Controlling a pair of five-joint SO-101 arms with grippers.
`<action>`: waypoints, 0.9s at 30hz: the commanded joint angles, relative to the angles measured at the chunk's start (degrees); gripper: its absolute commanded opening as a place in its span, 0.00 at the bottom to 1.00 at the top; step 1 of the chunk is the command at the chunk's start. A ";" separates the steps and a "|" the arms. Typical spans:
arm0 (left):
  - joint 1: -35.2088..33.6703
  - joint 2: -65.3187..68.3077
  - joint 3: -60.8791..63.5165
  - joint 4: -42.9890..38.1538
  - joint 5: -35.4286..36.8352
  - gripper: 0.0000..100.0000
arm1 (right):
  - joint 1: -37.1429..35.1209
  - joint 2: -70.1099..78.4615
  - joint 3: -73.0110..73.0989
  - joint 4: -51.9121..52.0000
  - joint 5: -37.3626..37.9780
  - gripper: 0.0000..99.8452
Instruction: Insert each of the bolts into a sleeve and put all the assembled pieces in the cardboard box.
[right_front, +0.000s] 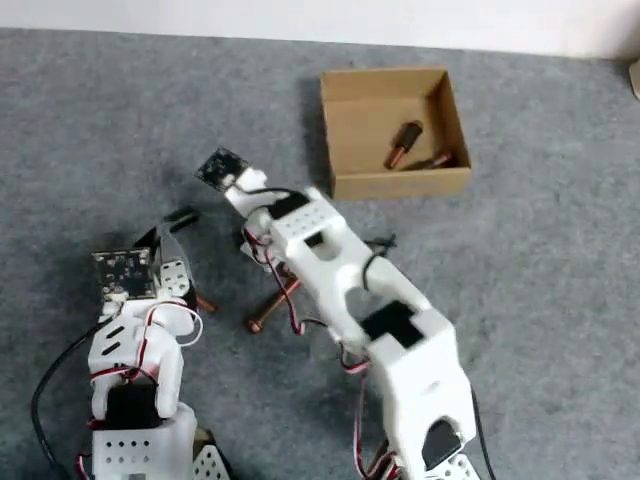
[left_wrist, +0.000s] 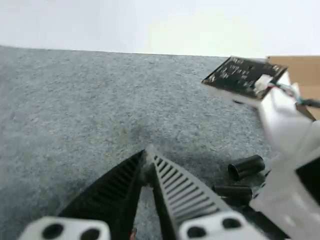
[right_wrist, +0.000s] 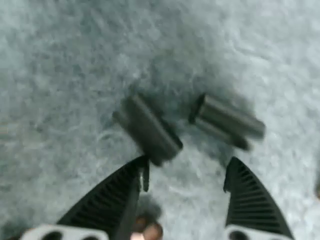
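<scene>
The cardboard box (right_front: 400, 183) stands well beyond the tips of the right pincer (right_wrist: 189, 167), with two assembled pieces (right_front: 405, 143) already lying in it.

The main risk I see is a bad bite. The right pincer is spread wide with nothing in it. The near sleeve (right_wrist: 149, 131) lies just off one fingertip, askew to the jaws rather than across the gap. Coming down from here, that finger would likely land on the sleeve or nudge it, and a round sleeve on carpet (right_wrist: 60, 75) will roll away. The far sleeve (right_wrist: 227, 121) lies a little ahead of the other finger, close enough that closing could sweep both together and hold neither squarely. The right arm (right_front: 340, 270) also hangs over the loose bolts (right_front: 272, 303), which lie behind its pincer, so its trailing wires (right_front: 295, 318) could drag them. The left pincer (left_wrist: 148, 170), close beside, could be struck if either arm swings.

The right arm is stretched forward and low, its wrist bent so the pincer points down at the carpet. The left arm (right_front: 135, 350) is folded closer in, its pincer pointing forward with the fingertips pressed together. I see nothing between them, and both sleeves lie ahead and to one side of its tips
</scene>
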 joint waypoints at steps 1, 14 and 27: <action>-2.86 -0.57 -0.84 -0.09 0.00 0.01 | -0.84 4.53 -11.47 4.18 1.14 0.23; -2.95 -0.57 -0.84 -0.09 0.00 0.01 | -1.54 15.78 -19.30 10.33 0.88 0.01; -3.03 -0.66 -0.84 -0.09 0.00 0.01 | 1.54 3.21 -18.42 17.63 0.79 0.00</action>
